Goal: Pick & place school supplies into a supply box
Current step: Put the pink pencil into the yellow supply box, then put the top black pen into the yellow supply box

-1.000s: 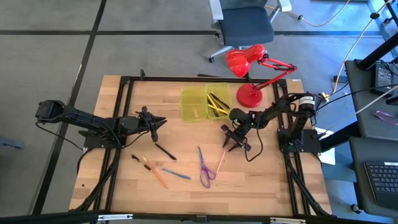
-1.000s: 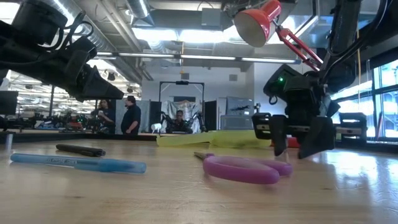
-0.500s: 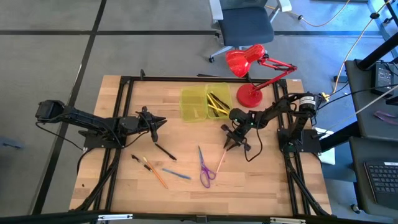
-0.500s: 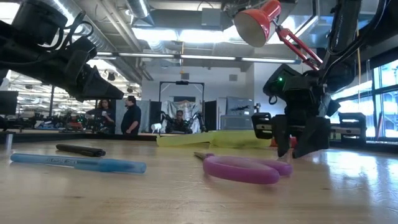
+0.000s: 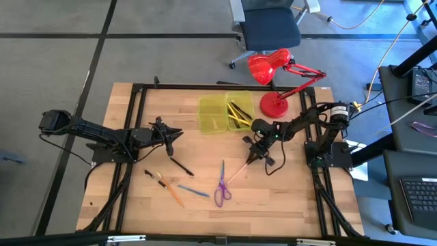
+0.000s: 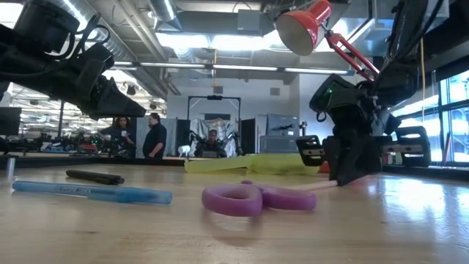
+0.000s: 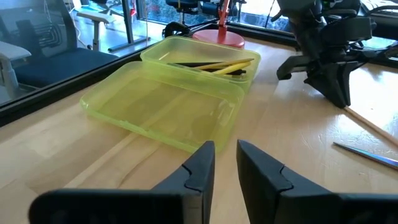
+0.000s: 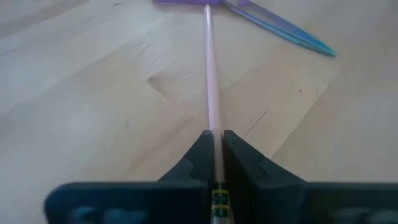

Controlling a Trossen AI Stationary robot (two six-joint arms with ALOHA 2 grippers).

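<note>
My right gripper [image 5: 251, 158] [image 8: 216, 138] is shut on a pale pink pencil [image 5: 238, 171], right of the table's middle. The pencil's free end reaches the purple-handled scissors [image 5: 220, 186] [image 6: 256, 198], which lie flat on the wood. The yellow-green supply box [image 5: 225, 113] [image 7: 174, 106] lies open at the far middle. Its right half holds yellow and black pencils [image 7: 217, 65]. My left gripper [image 5: 169, 137] [image 7: 226, 154] waits left of the box, above the table, narrowly open and with nothing between its fingers. A black pen [image 5: 181, 166], an orange pencil [image 5: 171, 192] and a blue pen [image 5: 194, 191] lie loose near the front. My right gripper pinches the pink pencil between its two fingers near the banded end [image 8: 212, 121]. The fingers slant down from the table's right and lie along the pencil. The pencil runs straight ahead, low over the wood. Its free tip [image 8: 207, 6] meets the scissors' handles.
A red desk lamp [image 5: 273, 75] stands on its round base [image 5: 274, 104] just right of the box. A short black pen [image 5: 151, 175] lies front left. Black frame rails [image 5: 130, 171] run along both table sides. Bare wood shows front right.
My right gripper has shut on the pink pencil and rolled a little, staying in place. The pencil's free end has swung toward the table's left edge. It has pushed the scissors' handle end leftward, so the scissors have turned about on the table.
</note>
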